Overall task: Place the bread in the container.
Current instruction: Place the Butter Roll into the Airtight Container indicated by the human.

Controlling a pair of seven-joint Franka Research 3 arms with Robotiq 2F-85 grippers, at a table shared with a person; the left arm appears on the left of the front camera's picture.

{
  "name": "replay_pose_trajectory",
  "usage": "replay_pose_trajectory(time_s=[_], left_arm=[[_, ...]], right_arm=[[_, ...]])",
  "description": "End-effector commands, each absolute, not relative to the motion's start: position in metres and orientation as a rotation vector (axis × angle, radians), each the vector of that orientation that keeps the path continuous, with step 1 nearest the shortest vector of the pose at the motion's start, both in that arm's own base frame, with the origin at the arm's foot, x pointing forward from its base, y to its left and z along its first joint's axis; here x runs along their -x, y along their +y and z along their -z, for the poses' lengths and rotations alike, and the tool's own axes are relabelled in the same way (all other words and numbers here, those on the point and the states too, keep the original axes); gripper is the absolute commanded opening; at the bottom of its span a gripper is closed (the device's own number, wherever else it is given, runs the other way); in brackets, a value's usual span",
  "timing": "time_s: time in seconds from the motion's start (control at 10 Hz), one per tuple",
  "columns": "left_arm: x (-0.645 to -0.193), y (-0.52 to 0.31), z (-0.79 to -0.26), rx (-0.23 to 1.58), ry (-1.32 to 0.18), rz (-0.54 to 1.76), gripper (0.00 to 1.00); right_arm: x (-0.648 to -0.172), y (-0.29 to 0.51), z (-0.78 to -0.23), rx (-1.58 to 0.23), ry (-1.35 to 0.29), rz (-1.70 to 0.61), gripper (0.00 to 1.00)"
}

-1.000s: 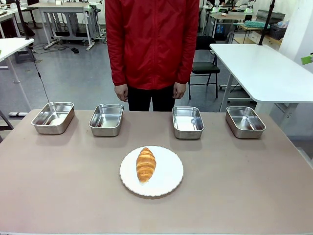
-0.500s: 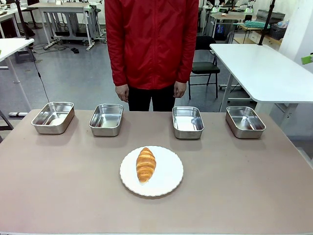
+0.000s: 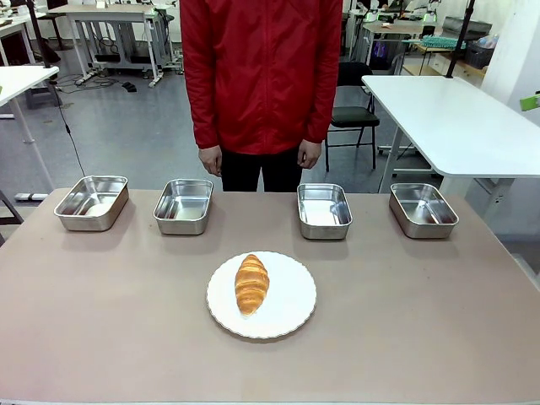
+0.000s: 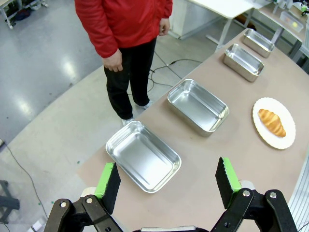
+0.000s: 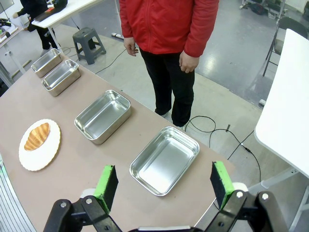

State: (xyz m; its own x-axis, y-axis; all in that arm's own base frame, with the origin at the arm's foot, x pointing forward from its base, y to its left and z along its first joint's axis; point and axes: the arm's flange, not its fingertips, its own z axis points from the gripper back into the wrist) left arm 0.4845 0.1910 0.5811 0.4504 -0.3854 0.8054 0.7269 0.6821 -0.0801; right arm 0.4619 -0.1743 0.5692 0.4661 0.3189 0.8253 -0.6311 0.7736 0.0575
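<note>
Croissant: lying on the white plate, left of the plate's middle in the front view; golden-brown croissant showing ridged segments, one tapered end pointing toward the person, the other toward the robot's side.
Plate: round white plate resting flat on the table, nearer the robot's side than the pans are, between the two inner pans from left to right.
Pans: four alike, steel, shallow, standing upright in a row along the person's side; far-left pan, inner-left pan, inner-right pan, far-right pan. No bread lying in any of them.
Left gripper: released, fingers standing wide apart, holding nothing; left gripper showing green pads, with the far-left pan lying beyond and partly between the fingers in its wrist view.
Right gripper: also standing open and holding nothing; right gripper pointing toward the far-right pan, which is appearing between and beyond its fingers in its wrist view.
Person: standing at the far side, wearing a red jacket and black trousers; right hand and left hand hanging down beside the body, both apart from pans and plate.
Table: brownish tabletop bearing plate and pans.
Background: white table and dark folding chair standing behind the person, toward picture right in the front view.
</note>
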Motion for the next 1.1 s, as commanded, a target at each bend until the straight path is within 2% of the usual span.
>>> replay_pose_trajectory(time_s=[0.0, 1.0], left_arm=[[-0.4836, 0.1913, -0.5810, 0.462, -0.863, 0.728, 1.00], [-0.4836, 0.1913, -0.5810, 0.462, -0.863, 0.728, 1.00]], right_arm=[[-0.4617, -0.1737, -0.5703, -0.385, -0.918, -0.604, 1.00], [-0.4617, -0.1737, -0.5703, -0.385, -0.918, -0.604, 1.00]])
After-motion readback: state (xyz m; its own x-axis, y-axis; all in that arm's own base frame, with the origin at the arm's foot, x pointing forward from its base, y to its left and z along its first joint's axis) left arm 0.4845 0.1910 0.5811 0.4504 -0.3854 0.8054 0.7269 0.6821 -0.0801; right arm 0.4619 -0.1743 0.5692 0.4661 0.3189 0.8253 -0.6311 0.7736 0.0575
